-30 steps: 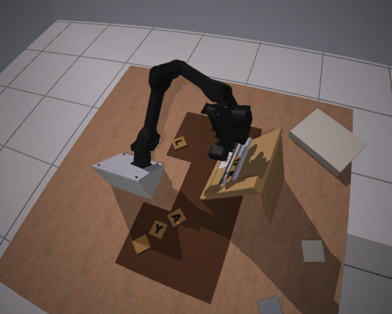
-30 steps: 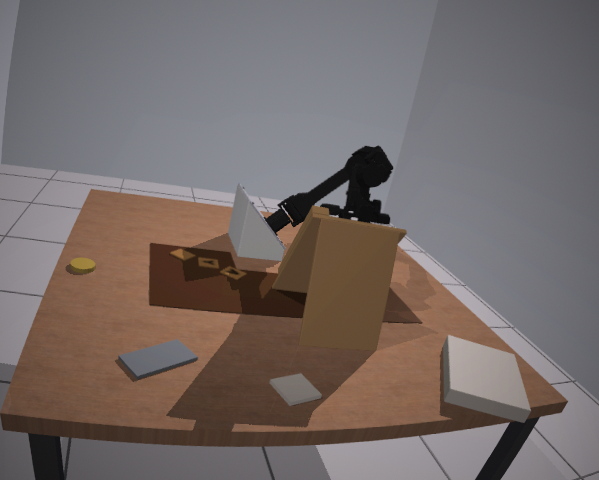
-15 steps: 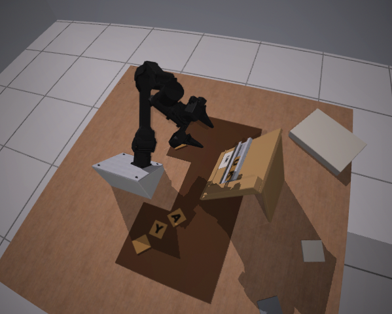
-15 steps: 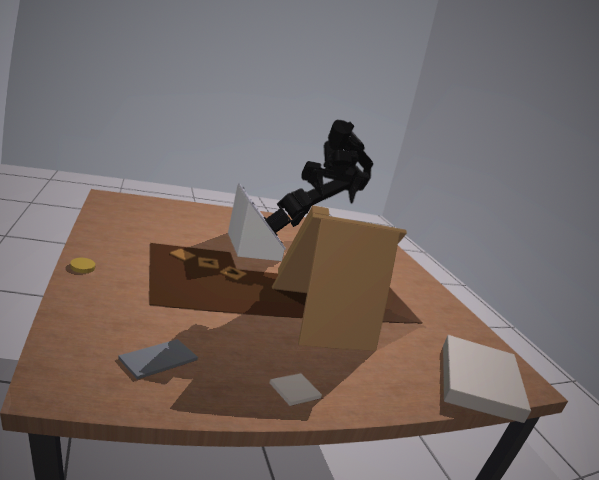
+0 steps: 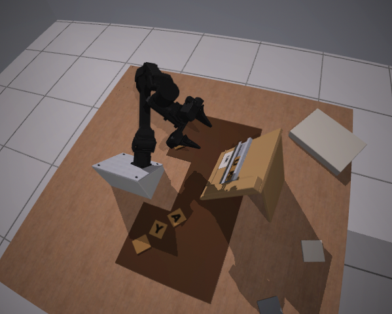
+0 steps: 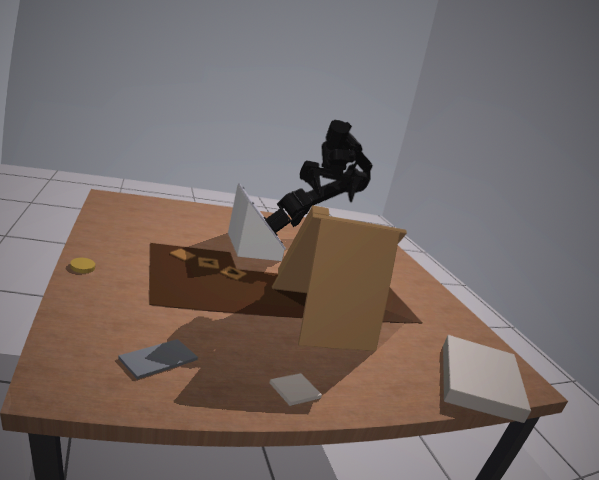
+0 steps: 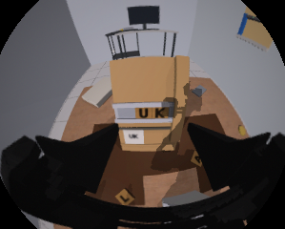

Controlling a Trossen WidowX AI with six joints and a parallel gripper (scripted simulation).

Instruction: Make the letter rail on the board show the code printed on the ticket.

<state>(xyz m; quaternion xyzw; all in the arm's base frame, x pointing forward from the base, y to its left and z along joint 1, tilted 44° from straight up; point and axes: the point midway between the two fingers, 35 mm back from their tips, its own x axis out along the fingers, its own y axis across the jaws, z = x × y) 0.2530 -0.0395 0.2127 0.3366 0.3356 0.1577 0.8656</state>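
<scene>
The tan slanted board [image 5: 263, 152] [image 6: 346, 279] [image 7: 145, 76] carries the grey letter rail [image 5: 240, 154] [image 7: 126, 113]. In the wrist view the rail holds two tiles [image 7: 152, 113] reading U K. Below it the white ticket [image 5: 227, 157] [image 7: 133, 135] seems to read UK. My gripper [image 5: 199, 133] [image 7: 153, 126] is open and empty. It hangs left of the board, well back from the rail and facing it. An L tile [image 7: 125, 197] [image 5: 179, 147] lies under the gripper. Tiles A [image 5: 177, 217], Y [image 5: 158, 229] and a blank-faced one [image 5: 141, 244] lie on the dark mat [image 5: 196, 270].
The arm's grey pedestal [image 5: 129, 172] [image 6: 252, 232] stands left of the board. A white box [image 5: 326, 142] [image 6: 483, 377], a small grey pad [image 5: 312, 250] [image 6: 294, 388], a dark slab [image 5: 268, 304] [image 6: 157, 358] and a yellow disc [image 6: 82, 265] lie near the table edges.
</scene>
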